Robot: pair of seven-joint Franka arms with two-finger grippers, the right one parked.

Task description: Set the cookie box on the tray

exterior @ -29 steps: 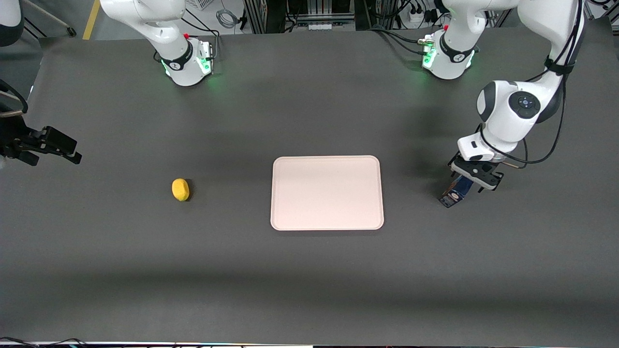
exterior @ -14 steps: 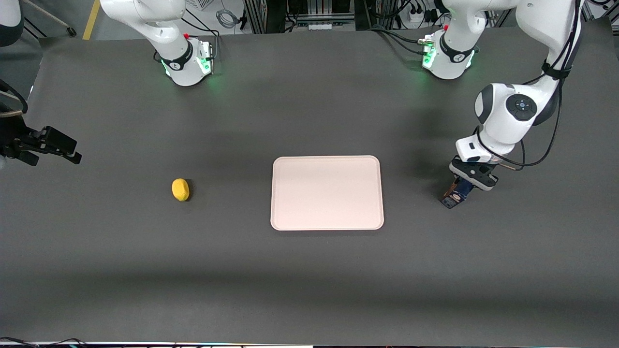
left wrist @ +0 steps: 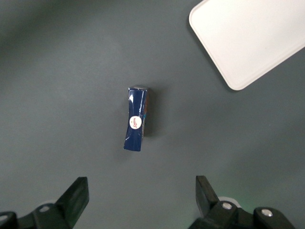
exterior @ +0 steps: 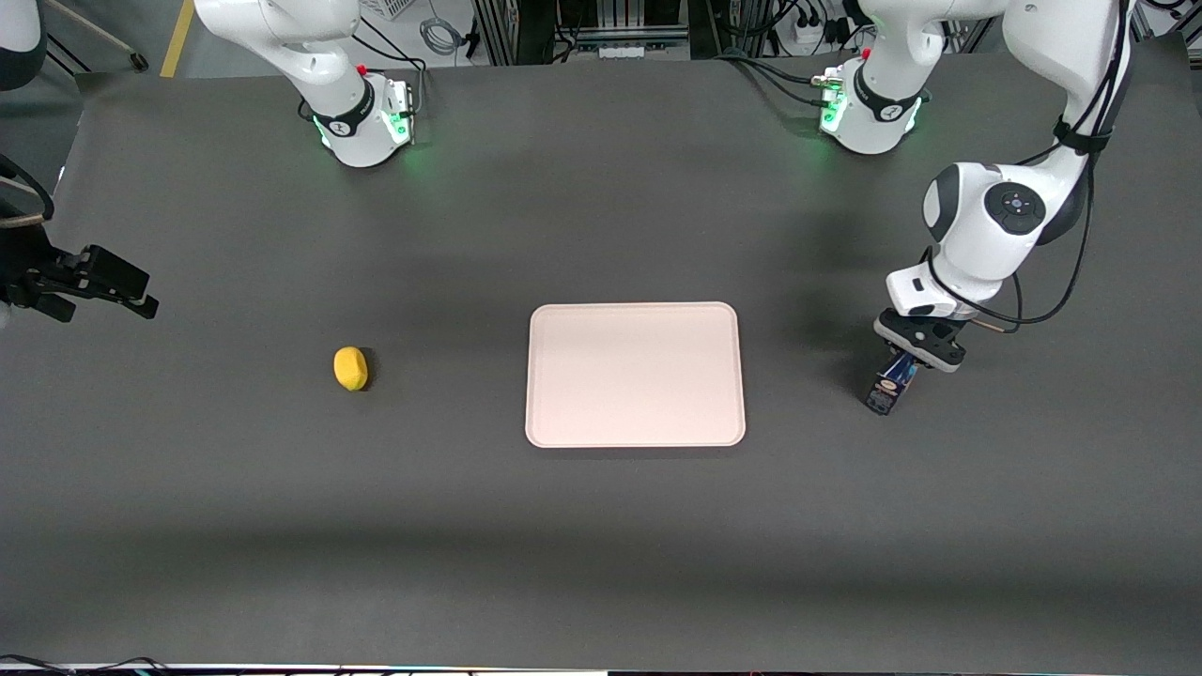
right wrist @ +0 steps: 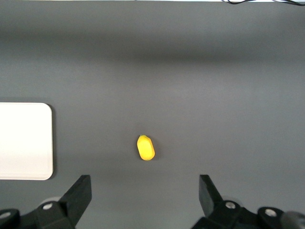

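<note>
claw (left wrist: 140, 200) spread above cookie box (left wrist: 136, 119)

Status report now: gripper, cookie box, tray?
Gripper open, above cookie box. Box on table, not gripped. Tray empty, beside box; nothing between them.

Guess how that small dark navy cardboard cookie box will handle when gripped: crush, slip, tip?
The small dark navy cardboard cookie box already looks dented along one long edge, so thin card probably gives under a hard squeeze. It is narrow and stands apart from the pale tray, so a nudge may topple it. The open gripper hovers above; flat faces should grip fairly well.
</note>
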